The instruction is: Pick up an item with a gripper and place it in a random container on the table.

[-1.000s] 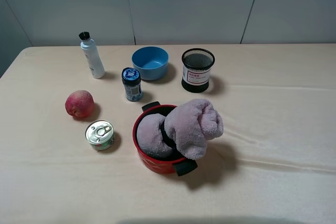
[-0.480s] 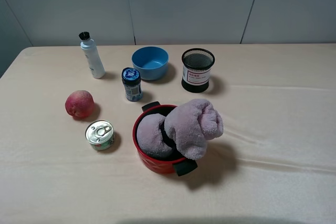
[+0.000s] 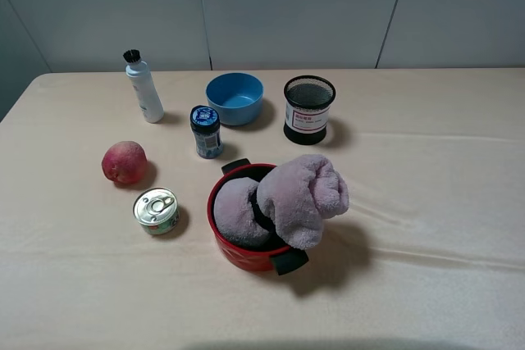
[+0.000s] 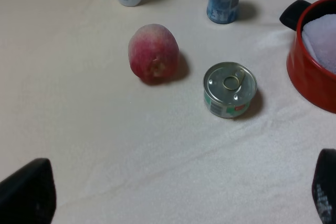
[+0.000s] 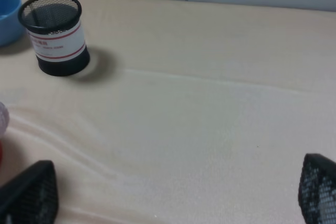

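Note:
The fluffy pale pink-mauve towel (image 3: 295, 194) with its black band lies in the round red pot (image 3: 246, 256) near the middle of the beige table (image 3: 443, 202). One end sits inside and the other bulges over the right rim. Neither arm shows in the exterior high view. In the left wrist view my left gripper (image 4: 176, 192) is open and empty, its fingertips (image 4: 26, 192) wide apart above bare table, with the pot (image 4: 310, 72) and the towel (image 4: 323, 38) off to one side. In the right wrist view my right gripper (image 5: 173, 192) is open and empty over bare table.
A reddish peach (image 3: 125, 161) and a small tin can (image 3: 156, 210) lie left of the pot. Behind it stand a white bottle (image 3: 144, 88), a small blue jar (image 3: 206, 130), a blue bowl (image 3: 235, 97) and a black mesh pen cup (image 3: 308, 109).

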Motion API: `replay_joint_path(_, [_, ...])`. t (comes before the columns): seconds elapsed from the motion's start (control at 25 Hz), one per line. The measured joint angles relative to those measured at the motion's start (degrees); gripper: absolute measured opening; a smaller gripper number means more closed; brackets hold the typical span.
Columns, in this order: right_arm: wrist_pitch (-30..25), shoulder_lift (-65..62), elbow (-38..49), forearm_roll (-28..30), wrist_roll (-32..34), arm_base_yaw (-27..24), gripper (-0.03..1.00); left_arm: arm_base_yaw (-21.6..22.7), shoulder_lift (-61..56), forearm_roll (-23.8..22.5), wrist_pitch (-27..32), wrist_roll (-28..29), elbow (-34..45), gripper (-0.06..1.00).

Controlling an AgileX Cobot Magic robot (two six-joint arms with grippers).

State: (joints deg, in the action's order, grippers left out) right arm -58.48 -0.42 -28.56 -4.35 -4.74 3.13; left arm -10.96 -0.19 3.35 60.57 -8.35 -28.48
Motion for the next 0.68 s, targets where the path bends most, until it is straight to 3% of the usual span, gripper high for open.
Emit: replay_joint_path(0.68, [0.0, 0.0, 0.0, 0.0, 0.0, 0.0, 0.69, 0.0, 0.0, -0.1, 0.0, 0.0, 0.0, 0.99])
